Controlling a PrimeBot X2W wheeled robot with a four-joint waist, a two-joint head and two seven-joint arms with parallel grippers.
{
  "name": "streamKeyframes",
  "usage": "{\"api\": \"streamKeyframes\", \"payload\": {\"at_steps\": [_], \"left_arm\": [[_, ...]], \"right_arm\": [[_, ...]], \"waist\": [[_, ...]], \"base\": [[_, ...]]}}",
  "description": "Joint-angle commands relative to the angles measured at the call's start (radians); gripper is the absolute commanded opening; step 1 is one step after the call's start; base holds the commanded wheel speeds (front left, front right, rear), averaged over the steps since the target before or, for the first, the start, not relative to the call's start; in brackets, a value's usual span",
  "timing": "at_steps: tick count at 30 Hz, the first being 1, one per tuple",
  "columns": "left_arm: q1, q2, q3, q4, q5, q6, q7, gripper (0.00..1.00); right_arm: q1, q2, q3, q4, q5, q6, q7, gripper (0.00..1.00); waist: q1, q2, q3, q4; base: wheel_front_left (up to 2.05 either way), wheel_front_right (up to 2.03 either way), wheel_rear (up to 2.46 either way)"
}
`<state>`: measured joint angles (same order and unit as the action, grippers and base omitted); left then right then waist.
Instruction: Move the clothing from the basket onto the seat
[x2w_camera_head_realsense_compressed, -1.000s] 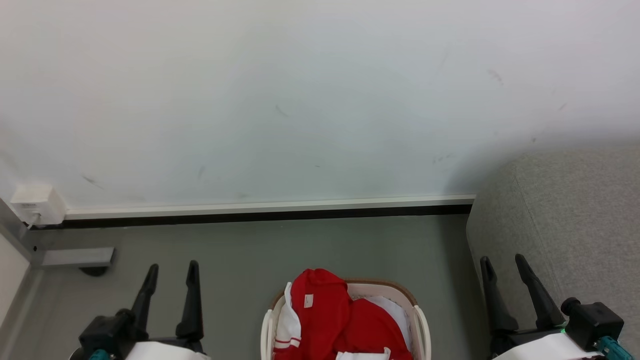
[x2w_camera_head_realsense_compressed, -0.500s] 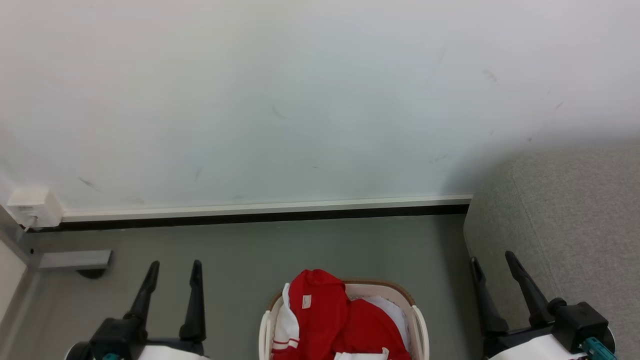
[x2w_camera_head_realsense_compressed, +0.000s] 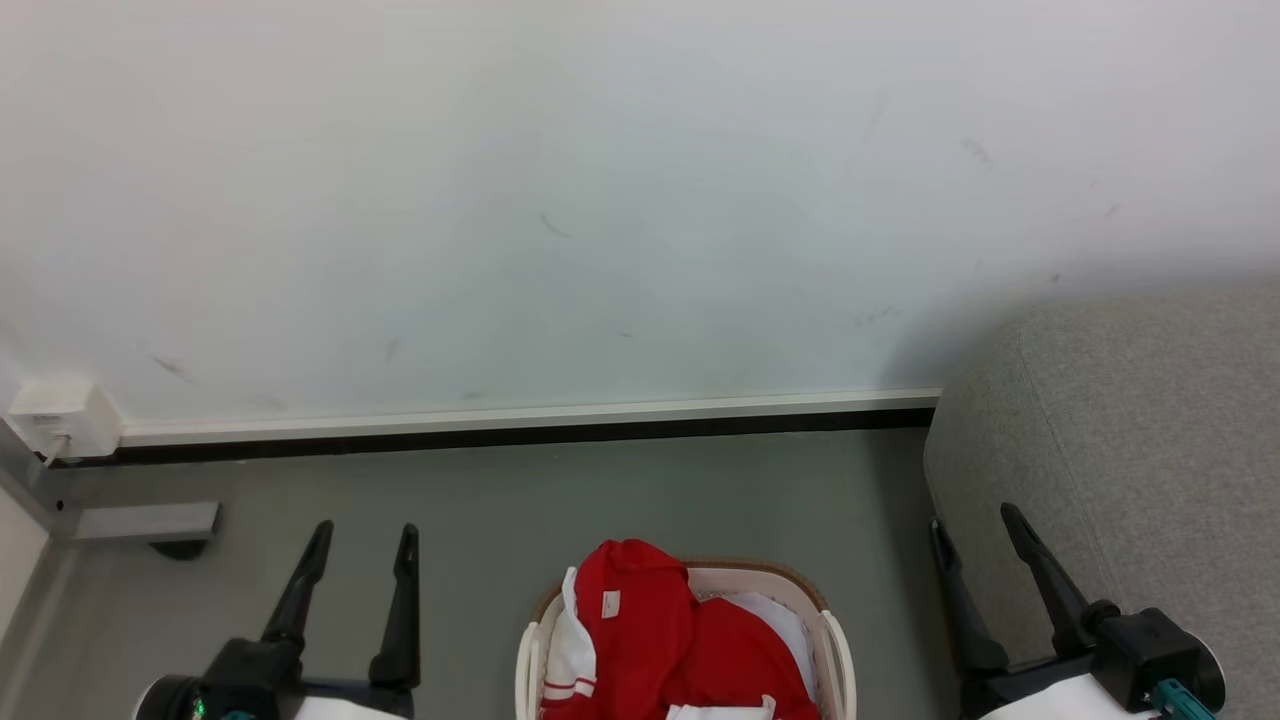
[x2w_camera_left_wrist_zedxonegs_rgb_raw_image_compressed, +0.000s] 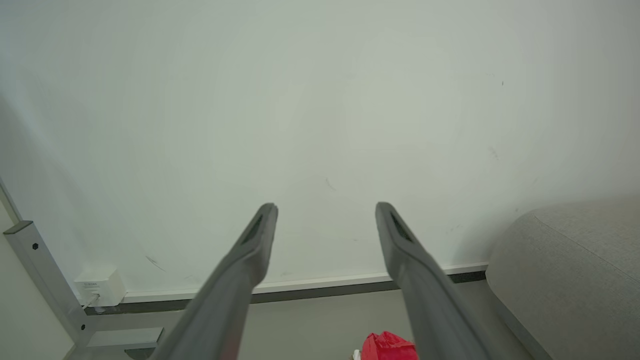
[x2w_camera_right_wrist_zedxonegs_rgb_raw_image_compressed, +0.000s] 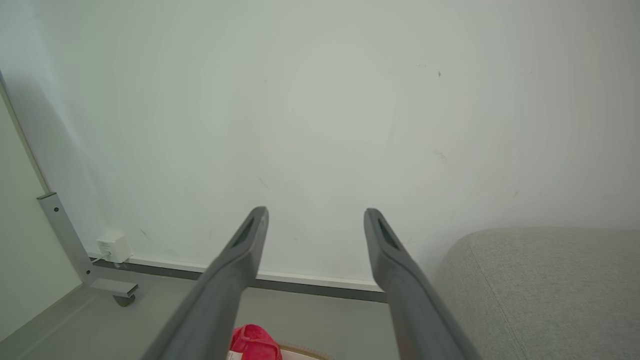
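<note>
Red clothing (x2w_camera_head_realsense_compressed: 670, 640) with white panels and white stripe trim lies heaped in the basket (x2w_camera_head_realsense_compressed: 838, 650), at the bottom centre of the head view. The highest red fold rises above the brown rim on the far side and bears a small white label (x2w_camera_head_realsense_compressed: 610, 603). White lining (x2w_camera_head_realsense_compressed: 775, 612) shows inside the basket, right of the heap. The basket stands on the grey floor (x2w_camera_head_realsense_compressed: 500, 490) and is cut off by the bottom edge of that view.

The grey fabric sofa (x2w_camera_head_realsense_compressed: 1130, 430) stands to the right of the basket, apart from it, with its rounded end towards the wall (x2w_camera_head_realsense_compressed: 600, 200).

The left gripper (x2w_camera_head_realsense_compressed: 365, 528) is over the floor to the left of the basket, its fingers spread wide and empty. The right gripper (x2w_camera_head_realsense_compressed: 972, 517) is at the sofa's left edge, also spread wide and empty. Both wrist views confirm the wide spread, and each shows the red top of the heap at its bottom edge.

A pale skirting board (x2w_camera_head_realsense_compressed: 530, 412) runs along the foot of the wall. At far left are a white socket box (x2w_camera_head_realsense_compressed: 62, 418) and a grey metal foot (x2w_camera_head_realsense_compressed: 145, 520).
</note>
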<state>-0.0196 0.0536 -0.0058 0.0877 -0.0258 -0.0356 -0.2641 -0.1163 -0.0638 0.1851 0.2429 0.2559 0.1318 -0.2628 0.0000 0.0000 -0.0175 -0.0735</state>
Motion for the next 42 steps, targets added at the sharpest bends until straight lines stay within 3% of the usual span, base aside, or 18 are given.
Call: {"api": "streamKeyframes", "payload": {"at_steps": [1,25,34,42], "left_arm": [[0.005,0.008,0.004,0.0,0.004,-0.002,-0.001,1.0],[-0.003,0.003,0.002,0.006,-0.01,-0.007,-0.001,1.0],[-0.023,0.001,0.008,0.012,-0.035,-0.016,-0.001,1.0],[-0.111,0.0,0.009,0.021,-0.049,-0.036,-0.001,1.0]], "right_arm": [[-0.005,-0.001,-0.004,0.002,0.007,-0.002,-0.003,1.0],[-0.012,0.001,-0.007,0.005,0.035,-0.002,-0.002,1.0],[-0.031,0.001,-0.004,-0.002,0.044,-0.002,-0.002,1.0],[-0.087,0.004,-0.015,-0.042,0.05,-0.002,-0.001,1.0]], "waist": [[0.0,0.0,0.0,0.0],[0.0,0.0,0.009,-0.007],[0.0,0.0,0.048,-0.073],[0.0,0.0,0.181,-0.135]], "base": [[0.0,0.0,0.0],[0.0,0.0,0.0],[0.0,0.0,0.0],[0.0,0.0,0.0]]}}
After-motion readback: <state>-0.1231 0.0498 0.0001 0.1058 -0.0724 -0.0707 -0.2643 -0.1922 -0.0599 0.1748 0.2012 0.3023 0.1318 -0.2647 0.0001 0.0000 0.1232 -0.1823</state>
